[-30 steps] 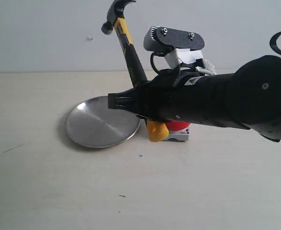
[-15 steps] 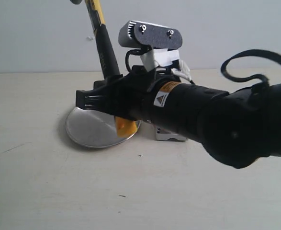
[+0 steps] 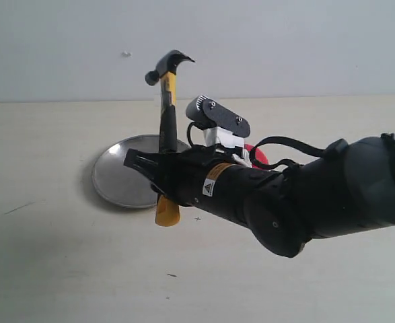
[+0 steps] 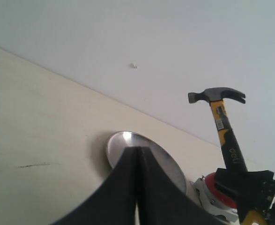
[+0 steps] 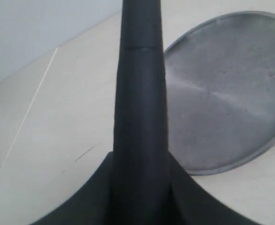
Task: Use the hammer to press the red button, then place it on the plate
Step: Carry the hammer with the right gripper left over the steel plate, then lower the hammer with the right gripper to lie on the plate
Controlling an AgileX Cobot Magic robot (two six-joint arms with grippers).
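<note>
My right gripper point(image 3: 158, 173) is shut on the black handle of the hammer point(image 3: 167, 128). The hammer stands almost upright, dark head up and yellow end point(image 3: 167, 212) down by the near right rim of the plate point(image 3: 120, 178). In the right wrist view the handle point(image 5: 141, 93) fills the gap between the jaws of that gripper point(image 5: 139, 178), with the plate point(image 5: 221, 89) beside it. The red button point(image 3: 258, 155) peeks out behind the right arm. In the left wrist view my left gripper point(image 4: 138, 150) is shut on nothing, facing the plate point(image 4: 121, 143), the hammer point(image 4: 227, 136) and the button point(image 4: 213, 186).
The bulky black right arm point(image 3: 305, 202) stretches in from the right across the middle of the beige table point(image 3: 62, 269) and covers most of the button. A pale wall point(image 3: 284, 47) rises behind the table's far edge.
The right arm has carried the hammer left, away from the button and toward the plate, then lowered it. The hammer has gone from tilted to nearly upright. The left gripper's state is unchanged.
</note>
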